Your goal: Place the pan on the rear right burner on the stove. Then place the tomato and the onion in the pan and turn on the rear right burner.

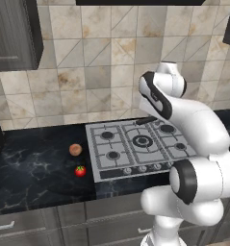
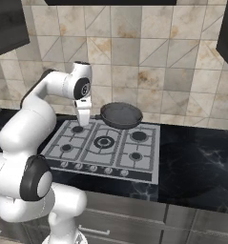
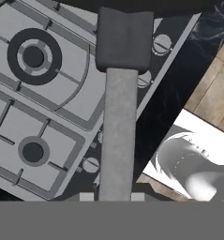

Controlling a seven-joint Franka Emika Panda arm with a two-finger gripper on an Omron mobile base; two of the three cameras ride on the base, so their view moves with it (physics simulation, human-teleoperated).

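My gripper (image 2: 83,120) points down over the rear left of the stove (image 2: 149,164) and is shut on the long handle of the pan (image 2: 121,115). The round dark pan hangs level above the stove's back edge, just left of the rear right burner (image 2: 139,136). In the hand view the handle (image 3: 118,136) runs up from between my fingertips (image 3: 138,197). A dark bit of the pan (image 1: 146,120) shows beside my arm. The onion (image 1: 75,149) and the tomato (image 1: 80,170) lie on the black counter left of the stove (image 1: 99,144), the tomato nearer the front.
A row of knobs (image 2: 94,167) lines the stove's front edge. The tiled wall (image 2: 134,57) rises close behind the pan. Dark cabinets (image 1: 15,33) hang at the upper left. Black counter (image 2: 196,157) stretches to the right of the stove.
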